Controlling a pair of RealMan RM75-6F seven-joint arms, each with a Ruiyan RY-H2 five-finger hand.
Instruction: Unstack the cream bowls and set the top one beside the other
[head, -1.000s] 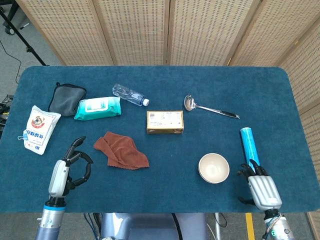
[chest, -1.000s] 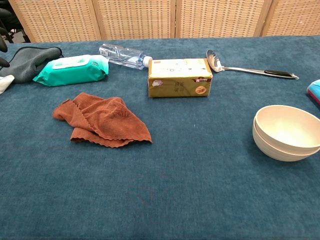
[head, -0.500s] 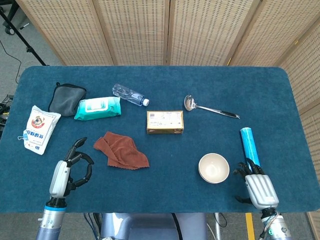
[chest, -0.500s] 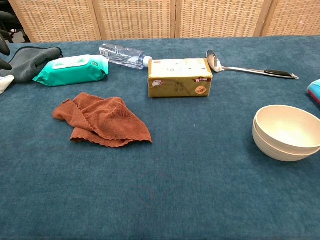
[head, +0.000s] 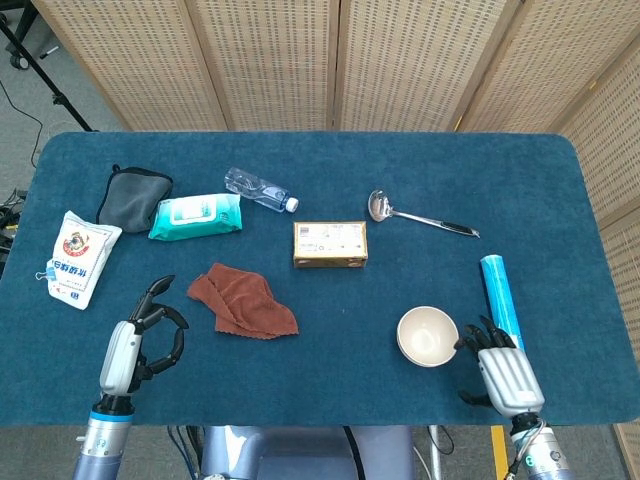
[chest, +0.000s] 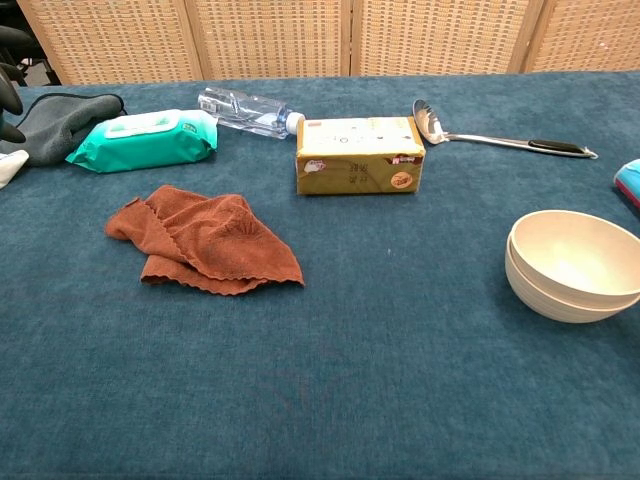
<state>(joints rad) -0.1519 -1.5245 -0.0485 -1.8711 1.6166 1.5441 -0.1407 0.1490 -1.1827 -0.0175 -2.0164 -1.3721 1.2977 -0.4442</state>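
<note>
While my right hand (head: 497, 366) sits at the lower right of the head view, its dark fingers (head: 478, 334) are spread apart and hold nothing, their tips just beside the right rim of the cream bowls (head: 428, 336); I cannot tell whether they touch it. Those bowls are nested one inside the other on the blue table (head: 330, 380), and in the chest view the stack (chest: 575, 265) shows at the right edge with the top bowl's rim sitting a little above the lower one's. My right hand does not appear in that view.

Just beyond my right hand lies a blue tube (head: 498, 290), running up toward the middle right of the frame. Above the bowls, a metal ladle (head: 420, 214) rests with its handle pointing right, and a yellow box (head: 330, 244) sits near the center.

My left hand (head: 140, 342) is at the lower left of the head view, fingers loosely curled and apart, gripping nothing. Near it to the upper right is a crumpled brown cloth (head: 243, 300). Further up the left side lie a white packet (head: 78, 258), a dark pouch (head: 132, 198), a green wipes pack (head: 196, 215) and a clear bottle (head: 258, 189).
</note>
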